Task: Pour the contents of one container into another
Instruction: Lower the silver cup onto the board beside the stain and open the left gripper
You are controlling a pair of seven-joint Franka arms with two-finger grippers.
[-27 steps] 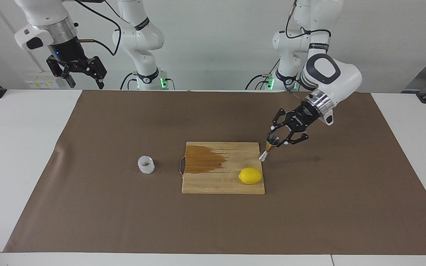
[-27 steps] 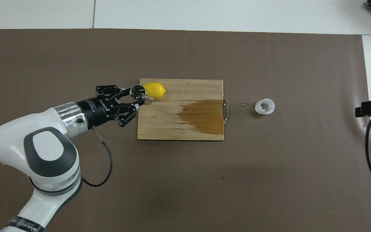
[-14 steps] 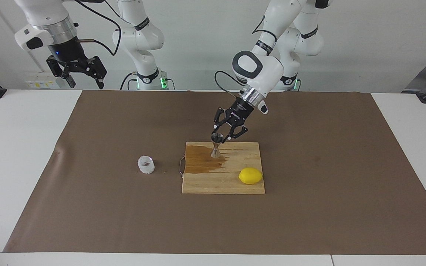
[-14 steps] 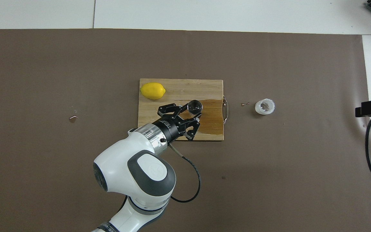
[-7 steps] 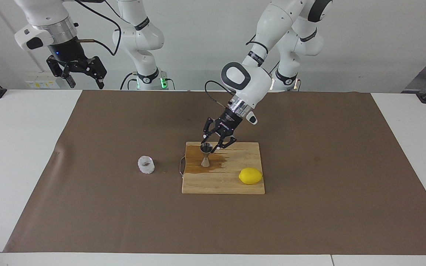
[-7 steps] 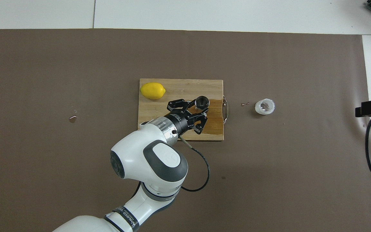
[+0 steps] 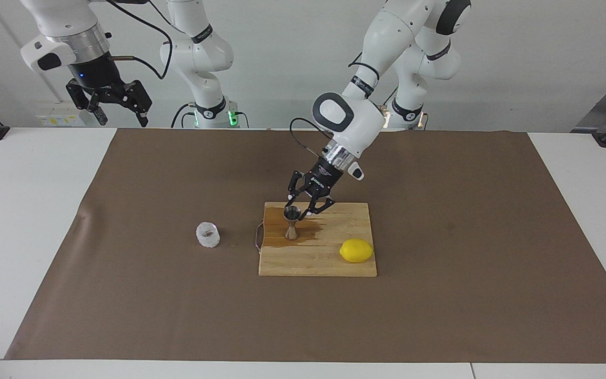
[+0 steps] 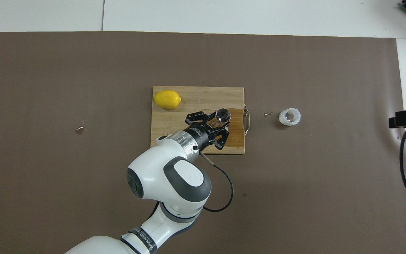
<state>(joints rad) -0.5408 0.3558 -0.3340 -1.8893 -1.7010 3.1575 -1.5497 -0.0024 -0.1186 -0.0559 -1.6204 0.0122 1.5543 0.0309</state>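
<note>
- Steel jigger stands upright on the wet, darkened patch of a wooden cutting board, the left gripper at its upper cone, fingers apparently closed on the rim.
- Textured glass cup sits on the brown mat beside the board's handle, toward the right arm's end, untouched.
- Right gripper waits raised, fingers spread and empty.
- Judged step: setting down the jigger; next, release cleanly, then fetch the cup to pour.

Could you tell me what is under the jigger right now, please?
The jigger stands upright on the cutting board, on its dark wet stain. The left gripper is at its upper cone. The wood directly beneath its base is hidden.
</note>
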